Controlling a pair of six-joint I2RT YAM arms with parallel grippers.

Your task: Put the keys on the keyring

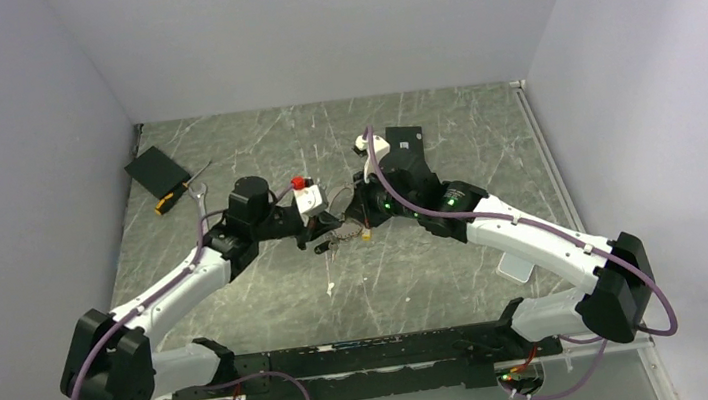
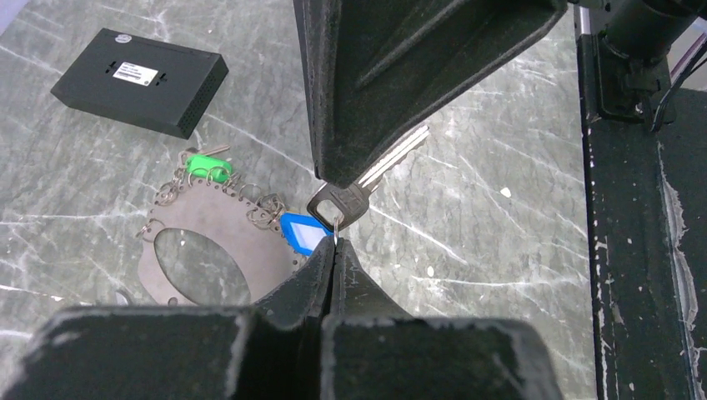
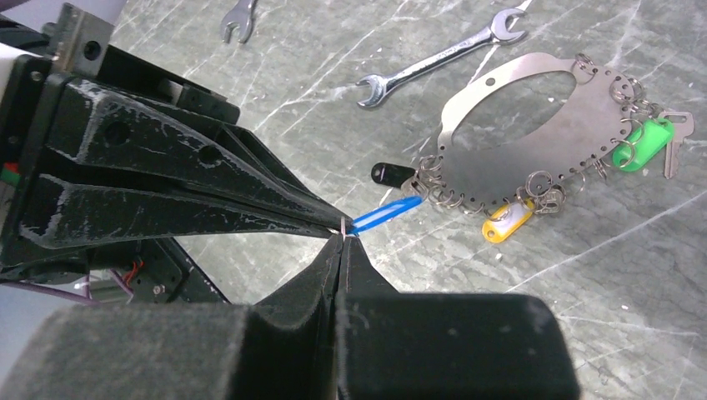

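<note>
As seen from above, noted left tool and right tool tip to tip over mid-counter, just beside keyring.

Left tool: closed, nipping small ring at fingertips.

Right tool: closed too, tips against same small ring; cannot tell whether gripped.

Blue tag running from small ring toward keyring rim.

Dark-headed key right at the meeting tips, blade pointing away from keyring; cannot tell if held or lying.

Keyring flat on counter: oval-holed plate, little loops clustered along rim.

Yellow tag at near rim, green tag with silver key at another side.

Two wrenches on counter beyond keyring, apart from it.

Black box farther off.
</note>
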